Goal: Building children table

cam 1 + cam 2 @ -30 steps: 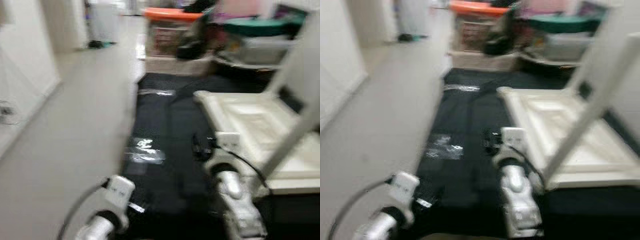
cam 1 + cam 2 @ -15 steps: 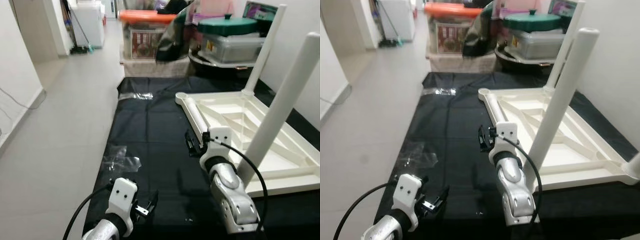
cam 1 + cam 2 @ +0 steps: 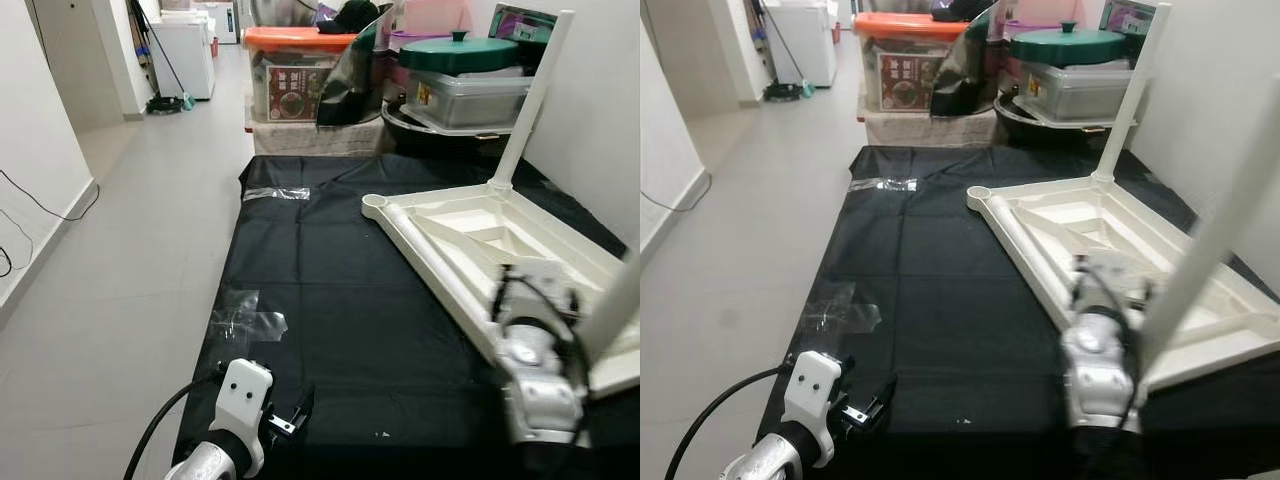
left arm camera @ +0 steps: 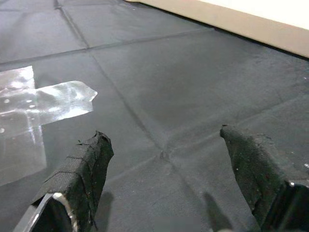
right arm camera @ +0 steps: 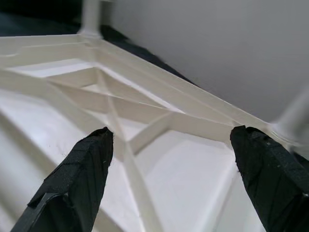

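My right gripper [image 5: 169,183] hangs with fingers apart over the ribbed underside of the upturned white table [image 3: 1120,250], which lies on the black mat [image 3: 930,300]. It looks like stiff, light, slick plastic; I'd grip a rib or leg [image 3: 1127,95]. My left gripper [image 4: 169,179] idles, fingers spread.

Head stereo pair looks forward and down; both share the black mat [image 3: 330,290], upturned table [image 3: 1110,245] at 2 o'clock. Left wrist view close over mat; right wrist view close over the table's underside.
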`<state>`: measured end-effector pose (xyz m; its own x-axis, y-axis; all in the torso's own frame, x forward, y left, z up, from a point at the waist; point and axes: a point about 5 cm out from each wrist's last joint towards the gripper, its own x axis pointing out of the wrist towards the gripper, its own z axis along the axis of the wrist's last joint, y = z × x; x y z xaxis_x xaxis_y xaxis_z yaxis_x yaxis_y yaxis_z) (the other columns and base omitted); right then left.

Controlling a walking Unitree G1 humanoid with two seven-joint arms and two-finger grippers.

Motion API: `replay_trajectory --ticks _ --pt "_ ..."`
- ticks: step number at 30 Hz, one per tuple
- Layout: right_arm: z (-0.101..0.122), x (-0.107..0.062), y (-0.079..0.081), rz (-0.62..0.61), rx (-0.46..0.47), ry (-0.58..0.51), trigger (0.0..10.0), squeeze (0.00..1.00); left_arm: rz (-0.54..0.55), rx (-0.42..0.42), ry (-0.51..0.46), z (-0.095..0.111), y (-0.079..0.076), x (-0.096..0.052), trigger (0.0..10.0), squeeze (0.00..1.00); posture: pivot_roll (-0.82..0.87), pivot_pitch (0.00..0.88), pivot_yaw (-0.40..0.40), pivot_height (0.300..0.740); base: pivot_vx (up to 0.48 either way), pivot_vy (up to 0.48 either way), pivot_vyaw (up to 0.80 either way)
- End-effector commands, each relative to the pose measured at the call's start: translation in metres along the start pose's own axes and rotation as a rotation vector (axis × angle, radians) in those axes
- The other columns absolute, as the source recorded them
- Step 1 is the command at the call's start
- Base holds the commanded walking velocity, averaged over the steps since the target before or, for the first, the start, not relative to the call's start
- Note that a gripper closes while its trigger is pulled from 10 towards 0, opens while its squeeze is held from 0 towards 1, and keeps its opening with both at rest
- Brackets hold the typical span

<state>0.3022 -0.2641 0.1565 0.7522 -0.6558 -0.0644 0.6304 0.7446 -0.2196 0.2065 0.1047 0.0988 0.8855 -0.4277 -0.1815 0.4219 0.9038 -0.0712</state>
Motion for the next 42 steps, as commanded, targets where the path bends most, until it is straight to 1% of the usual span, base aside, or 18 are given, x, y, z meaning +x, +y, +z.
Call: replay_trajectory --ticks 1,4,7,8,11,13,15,17,19,21,23,26,27,30,31,35,38,42 --pt "-0.002 0.004 0.006 0.051 0.052 0.028 10.0 0.0 -0.006 -0.012 -0.002 0.002 -0.001 -0.001 10.0 0.0 0.1 0.032 -0.062 0.74 0.0 0.0 0.0" --pt "-0.001 0.005 0.011 0.096 0.089 0.037 10.0 0.0 -0.006 -0.014 -0.003 0.002 -0.001 -0.001 10.0 0.0 0.1 0.033 -0.062 0.74 0.0 0.0 0.0" --pt "0.018 0.001 0.056 0.428 0.129 0.024 10.0 0.0 -0.009 -0.017 -0.003 0.003 -0.002 -0.002 10.0 0.0 0.11 0.042 -0.067 0.74 0.0 0.0 0.0" --pt "0.018 0.001 0.056 0.428 0.129 0.024 10.0 0.0 -0.009 -0.017 -0.003 0.003 -0.002 -0.002 10.0 0.0 0.11 0.042 -0.067 0.74 0.0 0.0 0.0" --pt "0.033 0.007 0.078 0.565 0.082 -0.002 10.0 0.0 -0.011 -0.015 -0.008 0.005 -0.004 -0.004 10.0 0.0 0.11 0.065 -0.078 0.74 0.0 0.0 0.0" --pt "0.036 0.011 0.082 0.592 0.056 0.0 10.0 0.0 -0.011 -0.014 -0.01 0.006 -0.005 -0.004 10.0 0.0 0.11 0.065 -0.078 0.74 0.0 0.0 0.0" --pt "0.038 0.016 0.083 0.601 0.044 0.01 10.0 0.0 -0.011 -0.013 -0.012 0.007 -0.007 -0.006 10.0 0.0 0.11 0.077 -0.084 0.74 0.0 0.0 0.0" --pt "0.038 0.028 0.082 0.606 -0.009 0.06 10.0 0.0 -0.016 -0.008 -0.015 0.009 -0.01 -0.008 10.0 0.0 0.11 0.098 -0.085 0.74 0.0 0.0 0.0" --pt "0.038 0.028 0.082 0.606 -0.009 0.06 10.0 0.0 -0.016 -0.008 -0.015 0.009 -0.01 -0.008 10.0 0.0 0.11 0.098 -0.085 0.74 0.0 0.0 0.0" --pt "0.038 0.033 0.08 0.604 -0.033 0.085 10.0 0.0 -0.019 -0.005 -0.015 0.009 -0.011 -0.01 10.0 0.0 0.11 0.098 -0.085 0.74 0.0 0.0 0.0" --pt "0.037 0.044 0.076 0.633 -0.092 0.142 10.0 0.0 -0.026 -0.009 -0.017 0.011 -0.014 -0.013 10.0 0.0 0.11 0.126 -0.087 0.74 0.0 0.0 0.0" --pt "0.037 0.047 0.074 0.653 -0.112 0.164 10.0 0.0 -0.028 -0.012 -0.016 0.012 -0.015 -0.014 10.0 0.0 0.11 0.128 -0.088 0.74 0.0 0.0 0.0" --pt "0.031 0.052 0.067 0.695 -0.163 0.236 10.0 0.0 -0.032 -0.018 -0.013 0.013 -0.016 -0.016 10.0 0.0 0.11 0.138 -0.088 0.74 0.0 0.0 0.0" --pt "0.029 0.053 0.065 0.707 -0.177 0.258 10.0 0.0 -0.032 -0.02 -0.012 0.013 -0.017 -0.017 10.0 0.0 0.11 0.138 -0.088 0.74 0.0 0.0 0.0" --pt "0.025 0.053 0.064 0.76 -0.191 0.301 10.0 0.0 -0.032 -0.022 -0.011 0.014 -0.018 -0.018 10.0 0.0 0.11 0.143 -0.094 0.74 0.0 0.0 0.0" --pt "0.02 0.051 0.064 0.83 -0.209 0.334 10.0 0.0 -0.032 -0.026 -0.009 0.013 -0.018 -0.019 10.0 0.0 0.11 0.142 -0.096 0.74 0.0 0.0 0.0" --pt "0.018 0.051 0.063 0.853 -0.234 0.336 10.0 0.0 -0.033 -0.027 -0.008 0.014 -0.019 -0.019 10.0 0.0 0.11 0.141 -0.1 0.74 0.0 0.0 0.0" --pt "0.02 0.052 0.061 0.872 -0.224 0.339 10.0 0.0 -0.033 -0.029 -0.005 0.014 -0.02 -0.019 10.0 0.0 0.11 0.132 -0.101 0.74 0.0 0.0 0.0"
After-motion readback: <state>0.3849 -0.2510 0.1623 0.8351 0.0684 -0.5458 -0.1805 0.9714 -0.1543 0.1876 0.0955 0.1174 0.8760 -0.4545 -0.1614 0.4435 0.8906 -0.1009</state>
